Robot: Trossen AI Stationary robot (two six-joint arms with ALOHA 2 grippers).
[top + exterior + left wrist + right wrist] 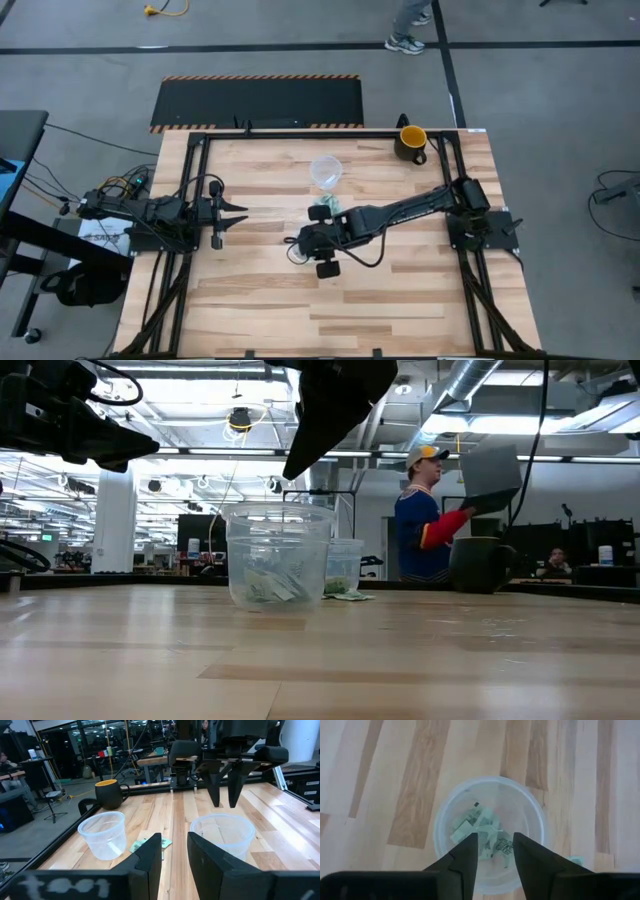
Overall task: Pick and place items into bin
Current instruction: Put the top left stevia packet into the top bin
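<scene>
1. Two cups showed in the high view. One clear cup (326, 170) stood at about 12 o'clock from the table's (250, 300) centre, with loose items (326, 208) lying between it and the right arm. The right gripper (300, 246) hung near centre, hiding the bin below it. The left gripper (236, 213) waited at about 9 o'clock, well apart. A mug (411, 142) stood near 1 o'clock.

2. Low view: the bin (279, 555) stood upright on the table with pale green items (268, 586) at its bottom. The right gripper (300, 460) hung above its mouth, clear of the rim. A few loose items (346, 594) lay just beside the far cup (344, 565). A person (424, 520) stood in the room behind.

3. Left wrist view: its own fingers (150, 857) stood partly apart, holding nothing. Ahead, the right gripper (224, 800) pointed down over the bin (222, 836). The other cup (102, 835) and loose items (150, 844) sat beside it.

4. Right wrist view: the right fingers (465, 860) stood spread and released, nothing between them, directly over the bin (490, 832). Items (482, 832) lay inside. One piece (576, 861) lay outside, near the rim.

5. Judgement: the drop looked done. To do it well, lift straight up, keeping the fingertips off the rim so the light bin does not tip. Then go to the loose items by the far cup.
</scene>
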